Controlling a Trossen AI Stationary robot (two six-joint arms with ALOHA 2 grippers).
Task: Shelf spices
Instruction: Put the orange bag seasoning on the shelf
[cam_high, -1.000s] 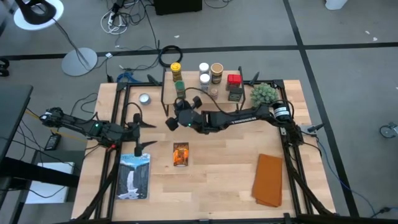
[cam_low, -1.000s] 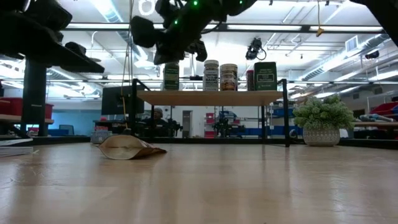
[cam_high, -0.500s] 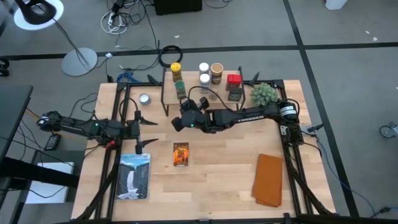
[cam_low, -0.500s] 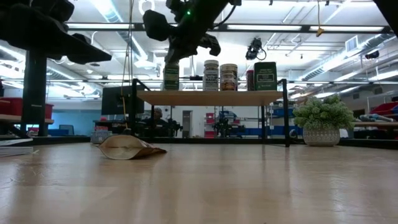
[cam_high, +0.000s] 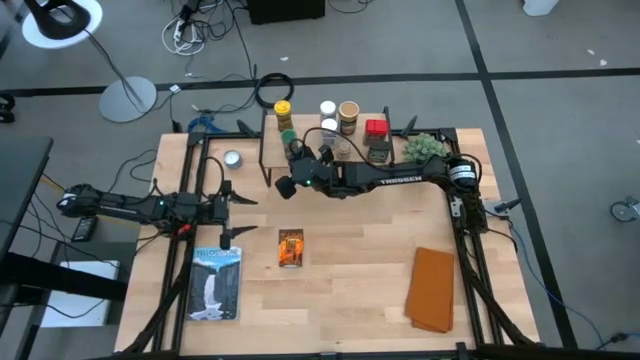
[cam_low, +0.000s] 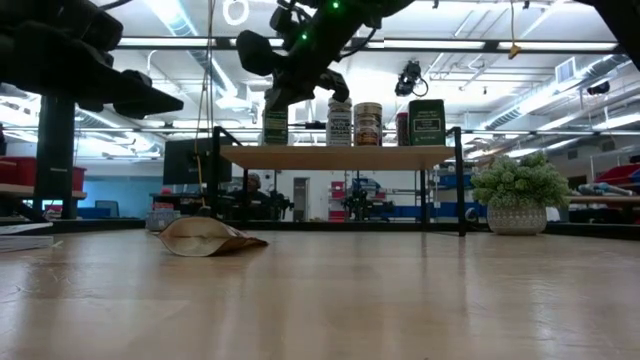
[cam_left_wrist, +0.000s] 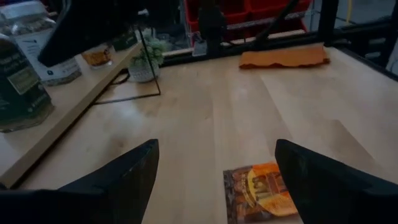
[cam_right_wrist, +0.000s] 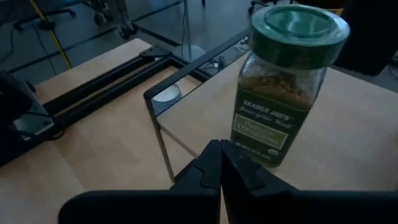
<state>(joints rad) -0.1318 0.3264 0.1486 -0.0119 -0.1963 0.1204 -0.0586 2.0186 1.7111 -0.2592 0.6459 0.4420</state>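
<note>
The right arm is stretched flat across the table's far side, its right gripper (cam_high: 287, 186) held above the near left edge of the low light-wood shelf on thin black legs (cam_low: 340, 156), fingers pressed together and empty. A green-lidded glass spice jar (cam_right_wrist: 283, 87) is seen upright on the shelf just ahead of it, beside other jars. The left gripper (cam_high: 226, 214) is held well above the table's left, fingers spread wide. The flat orange spice packet (cam_high: 291, 248) is left lying on the wooden tabletop (cam_high: 360, 290), apart from both grippers.
</note>
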